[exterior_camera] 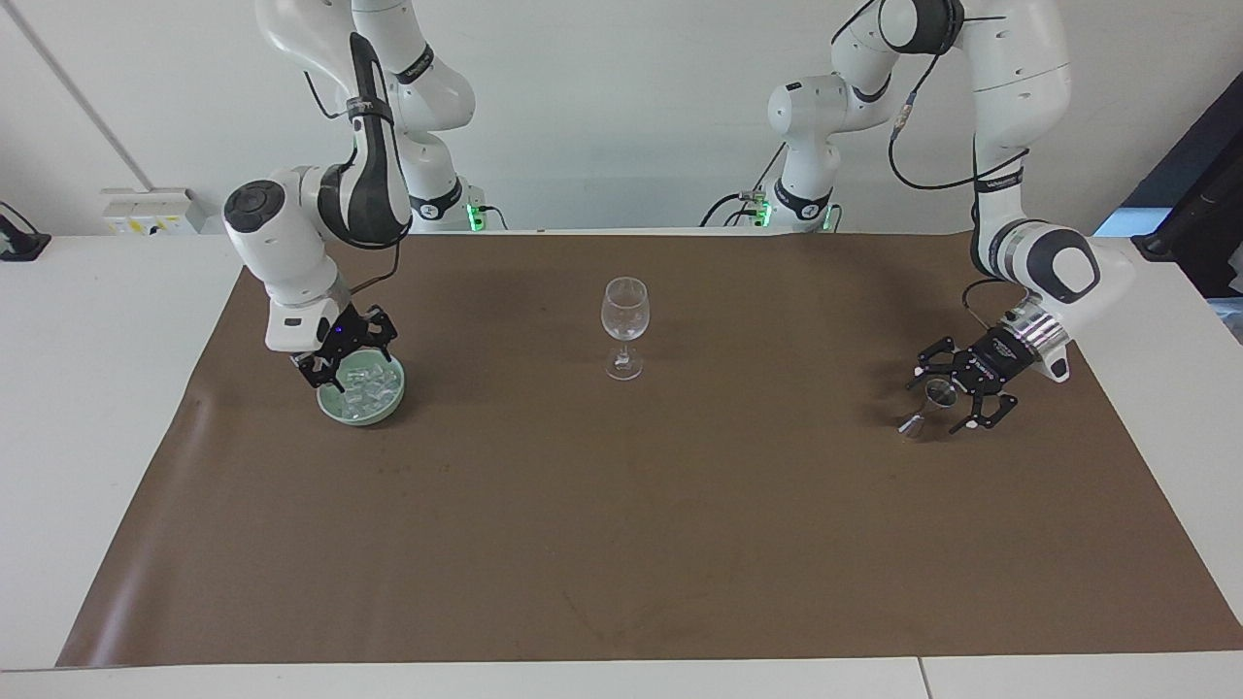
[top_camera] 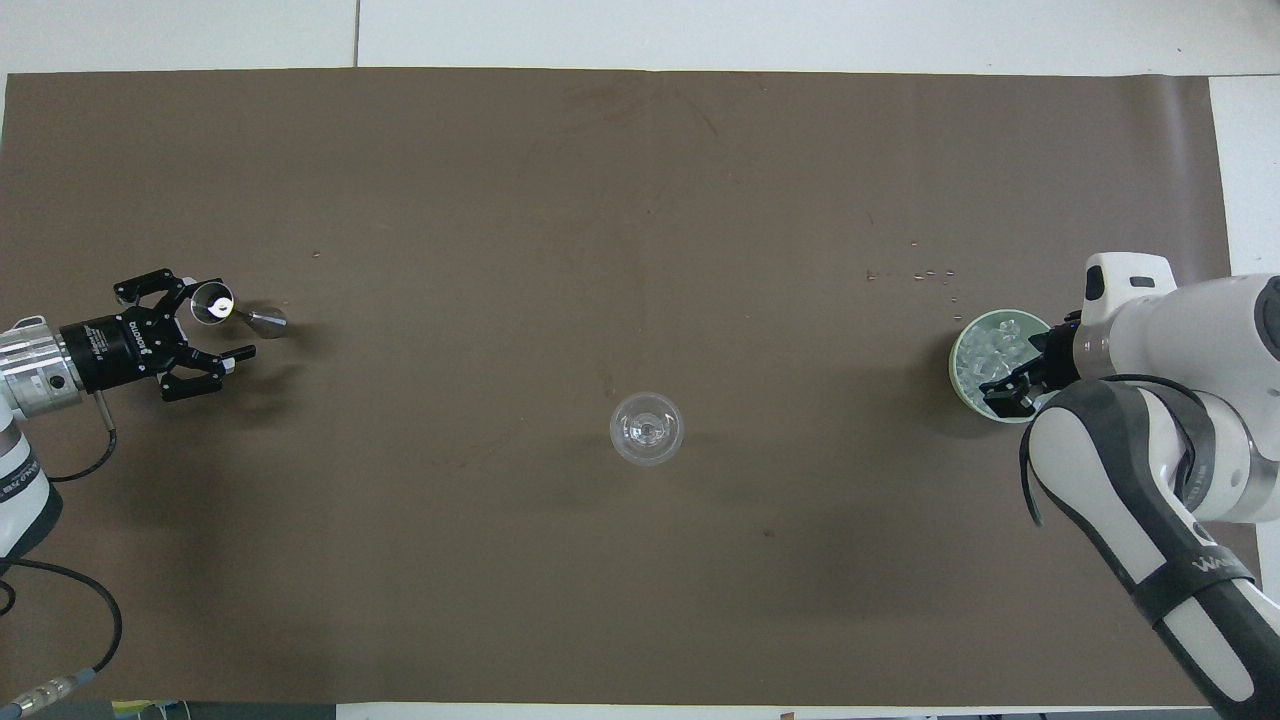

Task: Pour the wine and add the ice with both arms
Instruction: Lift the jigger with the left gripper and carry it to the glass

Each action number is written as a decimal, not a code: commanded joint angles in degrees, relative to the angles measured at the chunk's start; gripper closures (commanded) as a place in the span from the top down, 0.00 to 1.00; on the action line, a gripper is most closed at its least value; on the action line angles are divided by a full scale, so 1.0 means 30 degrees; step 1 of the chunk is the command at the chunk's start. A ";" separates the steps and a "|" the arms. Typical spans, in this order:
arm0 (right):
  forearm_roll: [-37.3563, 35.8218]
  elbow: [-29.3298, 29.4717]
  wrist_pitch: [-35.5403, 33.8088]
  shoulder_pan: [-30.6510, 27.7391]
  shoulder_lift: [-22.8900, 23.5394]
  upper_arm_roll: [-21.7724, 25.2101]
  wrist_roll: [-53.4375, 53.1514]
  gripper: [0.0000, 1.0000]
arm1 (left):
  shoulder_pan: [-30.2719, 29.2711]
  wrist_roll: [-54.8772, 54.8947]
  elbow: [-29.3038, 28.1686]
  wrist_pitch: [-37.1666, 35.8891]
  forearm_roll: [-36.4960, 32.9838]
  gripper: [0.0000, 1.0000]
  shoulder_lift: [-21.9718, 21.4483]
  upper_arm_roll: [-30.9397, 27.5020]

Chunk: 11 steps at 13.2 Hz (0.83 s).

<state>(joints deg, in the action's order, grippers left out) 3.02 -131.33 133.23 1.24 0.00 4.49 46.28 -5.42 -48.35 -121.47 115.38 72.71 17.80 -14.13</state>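
- The desk [exterior_camera: 58, 408] is seen in plain white, covered by a plain dull-brown mat [exterior_camera: 621, 524].
- A pale green bowl [exterior_camera: 361, 416] is shown at 9 o'clock from the wine glass [exterior_camera: 623, 311] in the facing view; the glass is clear and colourless.
- The ice [exterior_camera: 367, 386] is seen as clear, glassy cubes.
- A shiny silver metal measuring cup [top_camera: 213, 303] is shown.
- Both arms are coloured white with dark grey joints; the left claw [top_camera: 215, 325] and right claw [exterior_camera: 342, 367] are black.
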 commanded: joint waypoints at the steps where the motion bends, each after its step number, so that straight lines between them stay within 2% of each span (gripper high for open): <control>1: 0.0486 -0.0199 0.1170 -0.0209 0.0760 -0.0118 0.0658 0.83 | 0.0547 0.0209 -0.0908 0.0884 0.0695 1.00 -0.0718 -0.0094; 3: 0.0721 -0.0111 0.1205 -0.0093 0.0850 -0.0118 0.0630 0.74 | 0.0547 0.0209 -0.0908 0.0826 0.0695 1.00 -0.0718 -0.0094; 5: 0.1103 -0.0111 0.1292 -0.0004 0.0850 -0.0118 0.0658 0.73 | 0.0722 0.0209 -0.0908 0.0884 0.0695 0.99 -0.0805 -0.0123; 7: 0.1132 -0.0111 0.1322 0.0025 0.0850 -0.0118 0.0775 0.73 | 0.0752 0.0209 -0.0879 0.0913 0.0695 0.84 -0.0894 -0.0123; 8: 0.1133 -0.0082 0.1293 -0.0033 0.0937 -0.0147 0.0805 0.71 | 0.0723 0.0209 -0.0879 0.0913 0.0695 0.65 -0.0894 -0.0123; 9: 0.1394 -0.0052 0.1322 -0.0120 0.1373 -0.0119 0.1124 0.71 | 0.0752 0.0209 -0.0850 0.0913 0.0695 0.37 -0.0923 -0.0123; 10: 0.1918 -0.0023 0.1583 -0.0092 0.1523 -0.0118 0.1475 0.71 | 0.0723 0.0209 -0.0849 0.0884 0.0695 0.03 -0.0952 -0.0123; 11: 0.2040 0.0122 0.1528 -0.0063 0.1553 -0.0118 0.1537 0.71 | 0.0694 0.0209 -0.0849 0.0884 0.0695 0.00 -0.0981 -0.0123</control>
<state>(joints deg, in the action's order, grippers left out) 6.85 -131.53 136.64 1.38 3.50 4.28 48.27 -4.04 -48.32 -121.91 116.61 73.48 16.80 -14.13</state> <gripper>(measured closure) 0.291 0.414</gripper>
